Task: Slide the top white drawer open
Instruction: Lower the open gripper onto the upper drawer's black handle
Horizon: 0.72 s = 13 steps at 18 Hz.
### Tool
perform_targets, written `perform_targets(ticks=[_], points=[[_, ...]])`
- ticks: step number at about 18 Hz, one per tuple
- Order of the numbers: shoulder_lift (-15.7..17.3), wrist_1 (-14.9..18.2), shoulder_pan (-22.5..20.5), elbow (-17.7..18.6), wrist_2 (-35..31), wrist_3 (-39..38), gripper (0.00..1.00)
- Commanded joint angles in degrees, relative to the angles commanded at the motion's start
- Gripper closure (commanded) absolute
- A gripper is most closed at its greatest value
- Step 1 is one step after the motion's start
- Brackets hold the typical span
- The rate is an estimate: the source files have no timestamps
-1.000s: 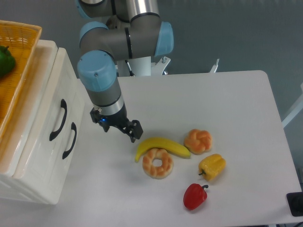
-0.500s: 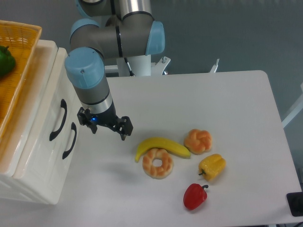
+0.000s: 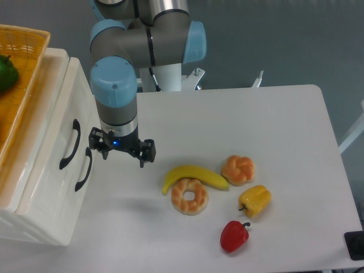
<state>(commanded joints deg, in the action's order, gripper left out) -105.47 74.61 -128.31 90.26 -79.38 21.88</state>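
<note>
Gripper (image 3: 121, 153) hovering beside closed drawers at left edge of table (image 3: 273, 131), fingers spread wide, holding nothing.
Top white drawer (image 3: 54, 133) shut flush in cabinet (image 3: 34, 227), its curved black handle (image 3: 70, 144) just left of the gripper's near finger; lower drawer handle (image 3: 84, 169) just beside it. Banana (image 3: 194, 176), bagel (image 3: 189, 196), round bun (image 3: 238, 169), yellow pepper (image 3: 255, 200), red pepper (image 3: 235, 236) grouped mid-table toward front edge. Wicker basket (image 3: 20, 85) with green pepper (image 3: 7, 73) on cabinet top.

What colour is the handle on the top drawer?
Black: the curved black handle on the glossy white top drawer, clearest in the fixed camera view.
</note>
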Motion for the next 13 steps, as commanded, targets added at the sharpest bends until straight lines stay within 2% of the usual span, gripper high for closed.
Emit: perform_targets(ticks=[6,13], points=[[1.3,4.5,-0.1,-0.4,1.7,-1.1,0.00],[1.2,4.4,0.4,-0.9,6.9,-5.1,0.00]])
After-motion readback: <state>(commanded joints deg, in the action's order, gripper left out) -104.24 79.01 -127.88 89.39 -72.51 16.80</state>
